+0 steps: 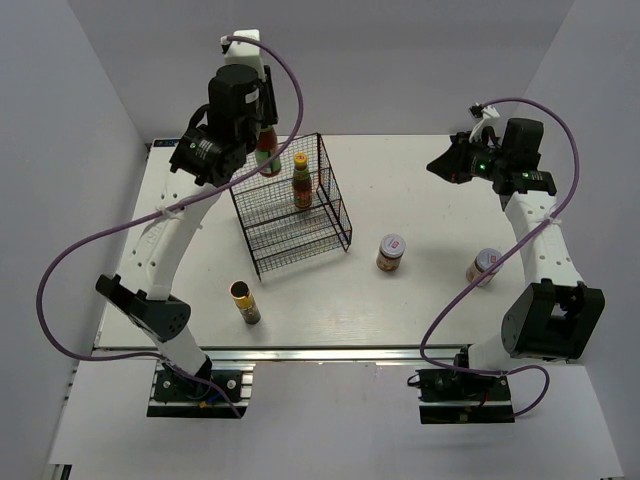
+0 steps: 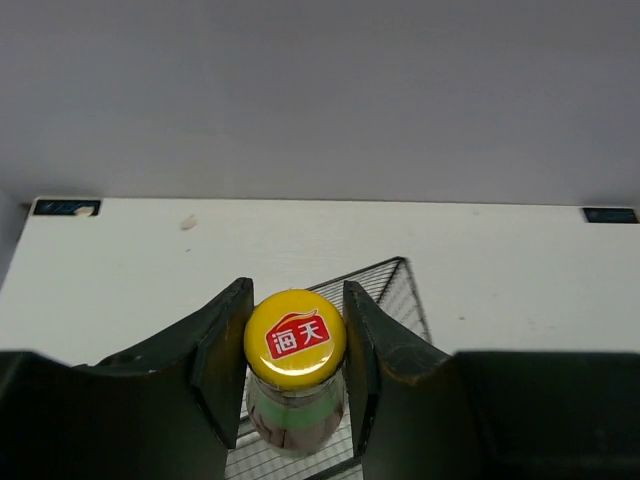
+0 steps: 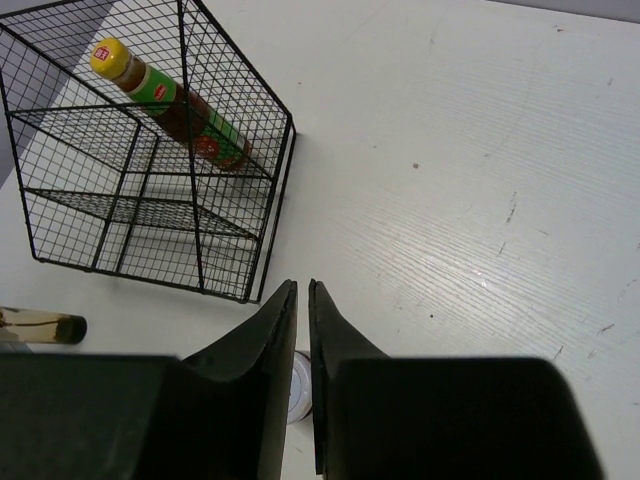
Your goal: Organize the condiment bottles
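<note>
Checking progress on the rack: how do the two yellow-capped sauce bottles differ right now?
The held bottle is clamped at its cap by the left gripper; the racked bottle stands free in the wire rack. From above, the held bottle is left of the racked bottle. Both have yellow caps and green labels.

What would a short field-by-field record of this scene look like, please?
left gripper: shut on the held bottle, at its yellow cap
held bottle position: at the back left corner of the rack; whether it rests on a shelf, cannot tell
racked bottle: standing in the rack
right gripper: shut, empty
left jar: on the table, right of the rack
right jar: on the table, apart from the left jar
dark bottle: on the table, in front of the rack
</note>
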